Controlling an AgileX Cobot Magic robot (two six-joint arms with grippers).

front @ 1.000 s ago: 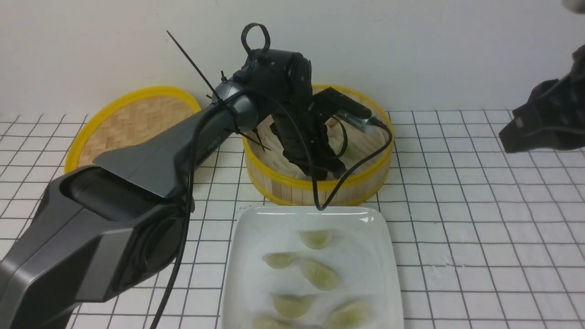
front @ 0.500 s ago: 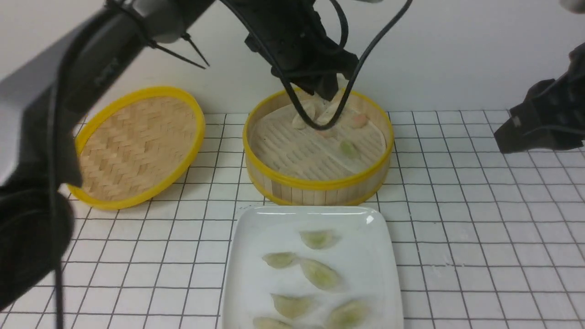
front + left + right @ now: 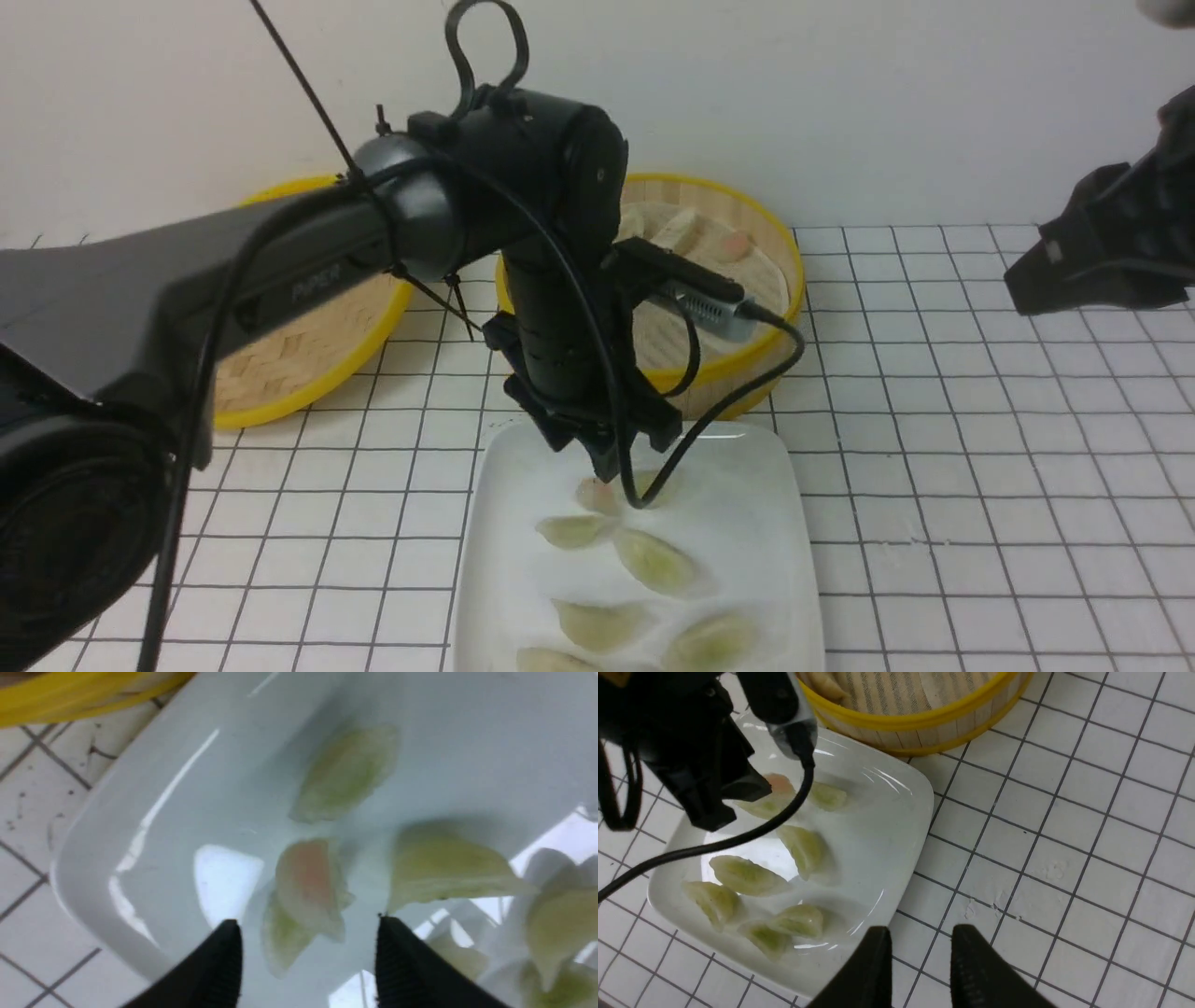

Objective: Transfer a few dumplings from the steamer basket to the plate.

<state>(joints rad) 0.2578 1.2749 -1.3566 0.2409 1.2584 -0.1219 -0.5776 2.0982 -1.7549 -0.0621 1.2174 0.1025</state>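
Note:
My left gripper [image 3: 611, 471] hangs low over the far end of the white plate [image 3: 775, 448], jaws open. A pinkish dumpling [image 3: 308, 882] lies on the plate just beyond the fingertips, partly on top of a green dumpling [image 3: 280, 938]; the jaws do not touch it. Several green dumplings [image 3: 653, 560] lie further along the plate. The steamer basket [image 3: 794, 271] stands behind the plate with beige [image 3: 677, 229] and pinkish [image 3: 733, 245] dumplings at its back. My right gripper [image 3: 920, 933] is open and empty, above the tiles beside the plate's right edge [image 3: 915, 793].
The flat woven lid [image 3: 308, 364] lies left of the basket, partly hidden by my left arm. A black cable [image 3: 728, 401] loops from the left wrist down over the plate's far end. White tiled surface [image 3: 980, 467] spreads right of the plate.
My left gripper has swung from high above the basket down over the plate's far end. A pinkish dumpling now lies on the plate there. The right arm has hardly moved.

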